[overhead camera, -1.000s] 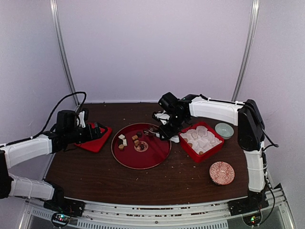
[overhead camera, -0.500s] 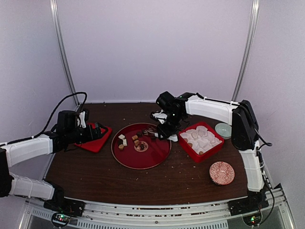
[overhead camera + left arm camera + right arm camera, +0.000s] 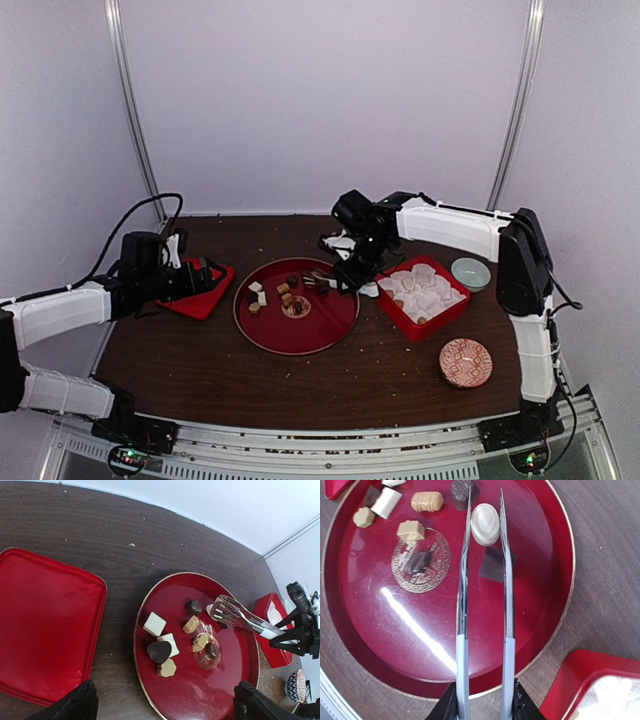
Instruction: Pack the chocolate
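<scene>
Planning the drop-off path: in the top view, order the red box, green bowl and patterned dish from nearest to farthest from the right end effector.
From the right end effector, which holds the tongs:
1. red box, just to its right.
2. green bowl, beyond the box, back right.
3. patterned dish, farther forward on the right.

Dark wood-grain table [image 3: 200, 370], viewed from my side. Resting directly on it:
- a round red tray [image 3: 310, 335] at centre
- a flat square red tray [image 3: 45, 630] to my left
- a red box [image 3: 445, 318] to my right
- a pale green bowl [image 3: 470, 272] just behind that box
- a patterned dish [image 3: 466, 362] nearer me

Pale crumbs [image 3: 132, 544] lie scattered.
</scene>
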Controlling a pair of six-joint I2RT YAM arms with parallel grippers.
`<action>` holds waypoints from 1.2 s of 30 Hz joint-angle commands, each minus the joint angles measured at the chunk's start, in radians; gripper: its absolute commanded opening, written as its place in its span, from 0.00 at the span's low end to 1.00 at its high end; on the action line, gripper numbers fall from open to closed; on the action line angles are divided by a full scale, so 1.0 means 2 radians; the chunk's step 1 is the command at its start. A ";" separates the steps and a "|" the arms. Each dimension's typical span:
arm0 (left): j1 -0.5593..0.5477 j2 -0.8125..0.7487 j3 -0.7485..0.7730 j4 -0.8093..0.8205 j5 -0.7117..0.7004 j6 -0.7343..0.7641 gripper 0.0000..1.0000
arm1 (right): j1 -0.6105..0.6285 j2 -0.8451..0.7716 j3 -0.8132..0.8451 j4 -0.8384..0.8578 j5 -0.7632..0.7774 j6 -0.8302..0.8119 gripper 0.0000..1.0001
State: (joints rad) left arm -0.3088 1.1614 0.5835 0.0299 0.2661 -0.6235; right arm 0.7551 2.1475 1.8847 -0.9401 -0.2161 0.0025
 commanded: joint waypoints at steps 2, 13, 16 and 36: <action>-0.003 -0.014 0.001 0.014 -0.002 0.002 0.97 | 0.002 -0.091 -0.048 0.047 -0.009 0.010 0.24; -0.003 -0.029 0.000 0.004 -0.004 0.002 0.97 | -0.039 -0.264 -0.254 0.115 -0.017 0.047 0.22; -0.003 -0.026 0.000 0.004 -0.001 0.001 0.97 | -0.074 -0.326 -0.317 0.122 -0.017 0.052 0.22; -0.003 -0.023 0.006 0.000 0.001 -0.001 0.97 | -0.159 -0.481 -0.458 0.041 0.062 0.076 0.22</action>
State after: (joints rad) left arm -0.3088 1.1172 0.5835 -0.0010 0.2653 -0.6239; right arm 0.4416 1.1812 0.9707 -0.8497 -0.1623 0.1406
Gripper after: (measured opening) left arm 0.969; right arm 0.287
